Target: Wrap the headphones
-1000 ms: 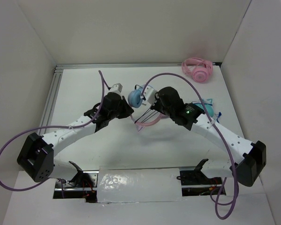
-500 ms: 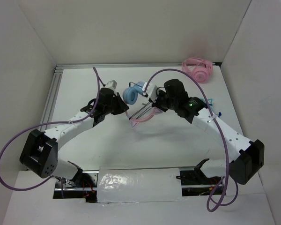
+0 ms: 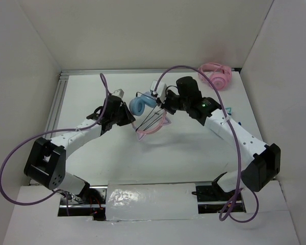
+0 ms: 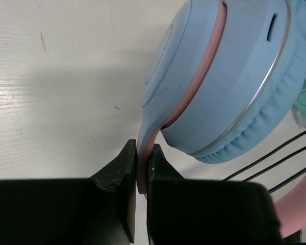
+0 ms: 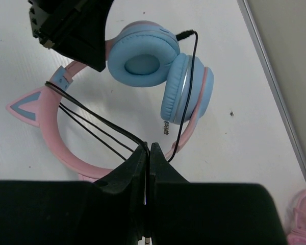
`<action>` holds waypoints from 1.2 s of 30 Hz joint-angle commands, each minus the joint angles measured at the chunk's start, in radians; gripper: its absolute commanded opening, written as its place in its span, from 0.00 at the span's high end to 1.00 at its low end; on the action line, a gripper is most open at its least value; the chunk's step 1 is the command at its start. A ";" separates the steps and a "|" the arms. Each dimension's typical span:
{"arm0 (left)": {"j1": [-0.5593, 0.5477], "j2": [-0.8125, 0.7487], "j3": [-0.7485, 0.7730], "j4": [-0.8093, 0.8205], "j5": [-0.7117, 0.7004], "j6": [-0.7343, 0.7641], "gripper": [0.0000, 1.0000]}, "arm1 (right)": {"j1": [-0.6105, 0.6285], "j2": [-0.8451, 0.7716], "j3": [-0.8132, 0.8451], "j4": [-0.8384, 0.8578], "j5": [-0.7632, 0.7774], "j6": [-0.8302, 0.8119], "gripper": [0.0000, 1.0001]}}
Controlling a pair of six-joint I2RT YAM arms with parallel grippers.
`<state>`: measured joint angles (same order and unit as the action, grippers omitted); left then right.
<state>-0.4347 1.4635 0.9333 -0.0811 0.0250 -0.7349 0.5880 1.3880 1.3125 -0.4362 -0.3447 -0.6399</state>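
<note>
Tension is the thing to mind on this wrap: the left gripper (image 4: 142, 155) is clamped on the thin pink headband (image 4: 143, 133) just below a cup, anchoring the headphones (image 3: 141, 105) mid-table between the two grippers, while the right gripper (image 5: 149, 150) is pinched shut on the cable (image 5: 92, 121), so I'd say lead each loop snug beside the strands already crossing the band, without yanking at the plug (image 5: 164, 128). Cable is thin, black and slippery-looking, cups (image 5: 143, 64) are smooth light-blue shells with soft round padding, and the band is a slim pink arc with pointed cat ears (image 5: 25, 104)
</note>
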 commanded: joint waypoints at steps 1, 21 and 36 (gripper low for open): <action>0.019 -0.029 -0.039 -0.077 -0.034 0.103 1.00 | -0.057 -0.030 0.085 0.243 0.136 0.035 0.99; 0.063 -0.098 -0.056 -0.028 0.050 0.146 1.00 | -0.171 -0.027 -0.075 0.452 0.483 0.364 0.95; 0.278 0.024 -0.056 -0.002 0.222 0.302 1.00 | -0.194 0.370 0.145 0.416 -0.009 0.497 0.94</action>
<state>-0.2062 1.4673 0.9024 0.0265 0.1661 -0.5812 0.4614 1.7428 1.3525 -0.1459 -0.4400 -0.1787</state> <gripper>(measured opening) 0.162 0.077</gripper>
